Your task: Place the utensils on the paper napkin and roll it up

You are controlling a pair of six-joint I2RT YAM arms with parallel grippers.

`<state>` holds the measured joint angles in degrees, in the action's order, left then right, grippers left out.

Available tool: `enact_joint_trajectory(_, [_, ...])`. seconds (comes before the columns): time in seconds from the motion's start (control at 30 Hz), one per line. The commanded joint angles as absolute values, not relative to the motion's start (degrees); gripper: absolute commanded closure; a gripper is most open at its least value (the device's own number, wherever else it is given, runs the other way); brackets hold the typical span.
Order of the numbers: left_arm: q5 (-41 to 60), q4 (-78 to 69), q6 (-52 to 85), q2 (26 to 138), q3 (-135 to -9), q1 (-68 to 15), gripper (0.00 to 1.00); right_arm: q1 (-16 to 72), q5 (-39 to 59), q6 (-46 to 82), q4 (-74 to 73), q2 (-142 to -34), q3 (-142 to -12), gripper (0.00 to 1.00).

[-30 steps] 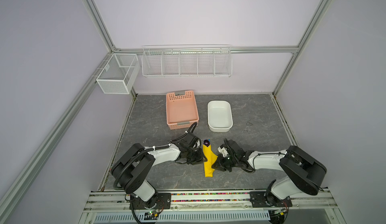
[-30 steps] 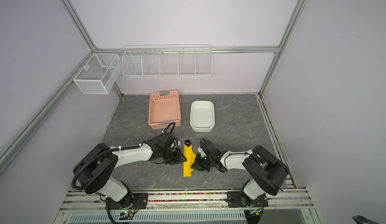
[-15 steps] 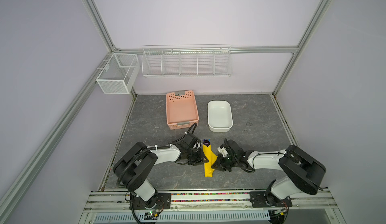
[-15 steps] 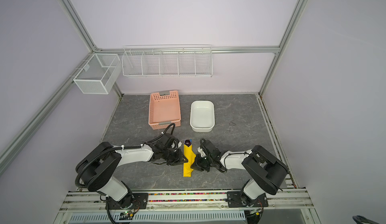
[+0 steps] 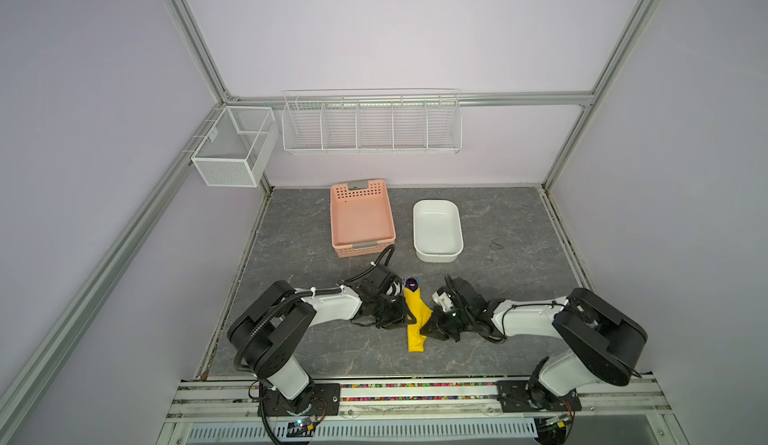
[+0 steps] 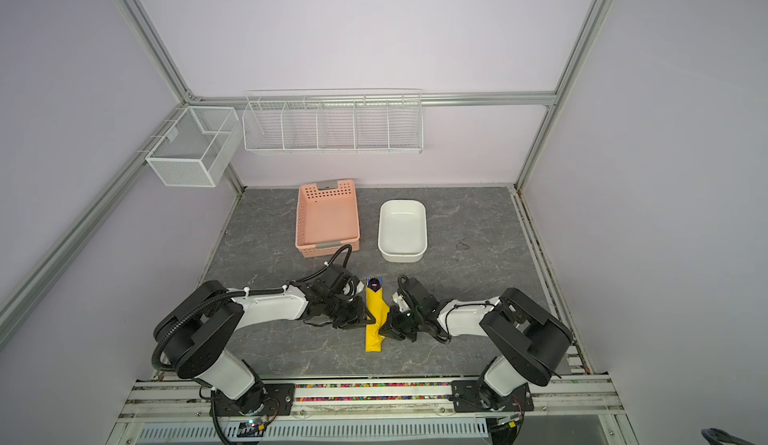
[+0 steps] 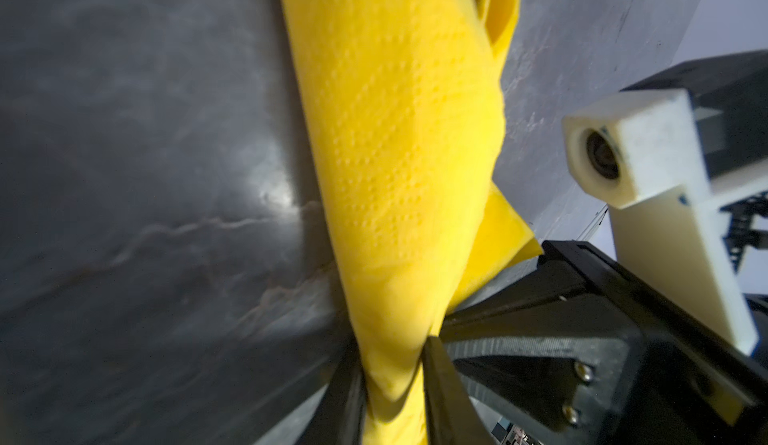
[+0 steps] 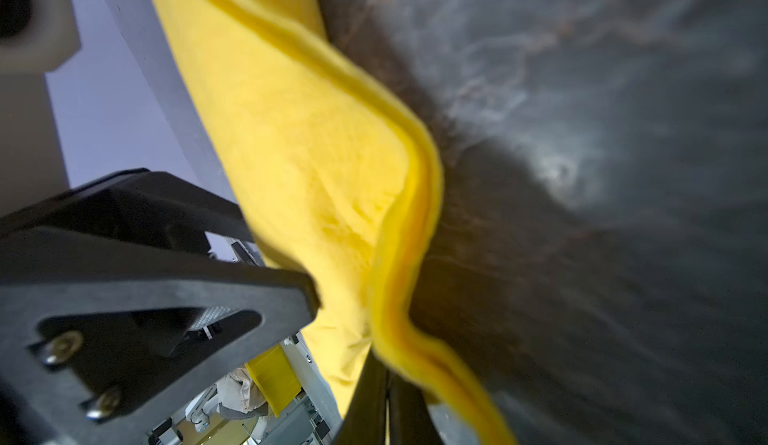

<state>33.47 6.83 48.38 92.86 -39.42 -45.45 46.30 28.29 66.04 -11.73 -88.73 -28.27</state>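
The paper napkin (image 5: pixel 417 318) (image 6: pixel 375 317) lies at the front middle of the table as a narrow yellow roll. The utensils are wrapped inside it; only their purple heads (image 5: pixel 411 284) (image 6: pixel 375 285) stick out of the far end. My left gripper (image 5: pixel 404 319) (image 7: pixel 392 364) comes in from the left and is shut around the roll (image 7: pixel 395 152). From the right, my right gripper (image 5: pixel 427 327) (image 8: pixel 388 364) has its jaws pressed together on the napkin's loose edge (image 8: pixel 399 235), with a thin yellow sliver between the fingers.
A pink perforated basket (image 5: pixel 362 218) and a white oblong tub (image 5: pixel 437 227) stand behind the roll at mid-table. A wire rack (image 5: pixel 372 121) and a mesh box (image 5: pixel 235 146) hang on the back and left walls. The rail (image 5: pixel 415 393) runs along the front edge.
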Motion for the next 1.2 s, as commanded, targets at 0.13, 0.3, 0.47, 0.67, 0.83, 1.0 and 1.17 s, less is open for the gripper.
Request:
enact_joint_trajectory(0.13, [37.8,2.2,52.5,94.9,-34.2,-46.4,0.67,47.0,26.4,67.8,-9.5,-91.3,-26.7,0.92])
enact_joint_trajectory(0.3, [37.9,1.8,52.8,95.6,-34.1,-46.4,0.66,47.0,26.5,67.7,-9.5,-91.4,-26.7,0.92])
enact_joint_trajectory(0.47, [32.2,11.8,48.2,94.1,-37.7,-46.5,0.69,47.0,26.6,67.9,-10.1,-91.9,-26.8,0.92])
enact_joint_trajectory(0.67, [28.4,17.5,44.8,96.3,-41.9,-47.2,0.72,47.1,26.8,67.8,-10.2,-91.9,-26.8,0.92])
enact_joint_trajectory(0.83, [27.9,18.6,44.2,97.9,-43.3,-47.6,0.78,47.1,26.8,67.8,-10.1,-91.9,-26.7,0.92])
enact_joint_trajectory(1.0, [27.0,19.0,43.4,97.4,-43.7,-47.6,0.86,47.1,26.7,67.8,-10.3,-91.5,-26.6,0.92])
enact_joint_trajectory(1.17, [25.8,18.7,42.0,96.1,-44.4,-47.6,1.00,47.0,26.0,67.4,-9.3,-90.0,-26.4,0.92])
